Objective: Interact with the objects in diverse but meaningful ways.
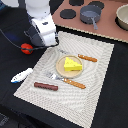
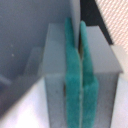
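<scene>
In the wrist view we see the claw (image 2: 80, 75) closing, its two teal pads (image 2: 72, 85) still apart with nothing between them. In the exterior view the white arm hangs over the far corner of the striped placemat (image 1: 95, 75) on the exterior view's left, and the claw itself is hidden under it. Just beside the arm, off the mat's edge on the dark surface (image 1: 10, 60), lies the red tomato (image 1: 26, 47). The white-and-blue fish-like piece (image 1: 22, 75) rests near the mat's edge on the same side. The brown sausage (image 1: 45, 86) lies on the mat near its near edge. The yellow cheese wedge (image 1: 72, 64) sits on the round tan plate (image 1: 61, 69) at mid-mat, with an orange-handled fork (image 1: 67, 80) and an orange-handled knife (image 1: 82, 57) beside the plate. The grey pot (image 1: 90, 15) stands on a brown board (image 1: 112, 30) beyond the mat's far edge.
</scene>
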Controlling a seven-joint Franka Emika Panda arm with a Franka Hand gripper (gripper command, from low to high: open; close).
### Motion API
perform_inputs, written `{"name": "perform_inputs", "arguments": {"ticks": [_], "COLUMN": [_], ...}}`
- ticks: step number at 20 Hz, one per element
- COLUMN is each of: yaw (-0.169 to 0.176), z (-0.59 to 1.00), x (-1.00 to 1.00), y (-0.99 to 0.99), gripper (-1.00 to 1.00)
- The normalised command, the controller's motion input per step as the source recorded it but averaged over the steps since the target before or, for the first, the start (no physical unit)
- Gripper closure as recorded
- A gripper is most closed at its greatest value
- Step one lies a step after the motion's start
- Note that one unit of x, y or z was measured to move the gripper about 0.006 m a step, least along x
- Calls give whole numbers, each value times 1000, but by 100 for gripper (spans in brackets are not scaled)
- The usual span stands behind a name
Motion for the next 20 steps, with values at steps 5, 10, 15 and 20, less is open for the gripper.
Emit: {"name": "perform_inputs", "arguments": {"ticks": [5,10,15,20], "yaw": [14,-2,-23,-47], "z": [999,698,432,273], "x": [309,867,928,703], "y": [100,124,191,522], "gripper": [100,100,100,100]}}
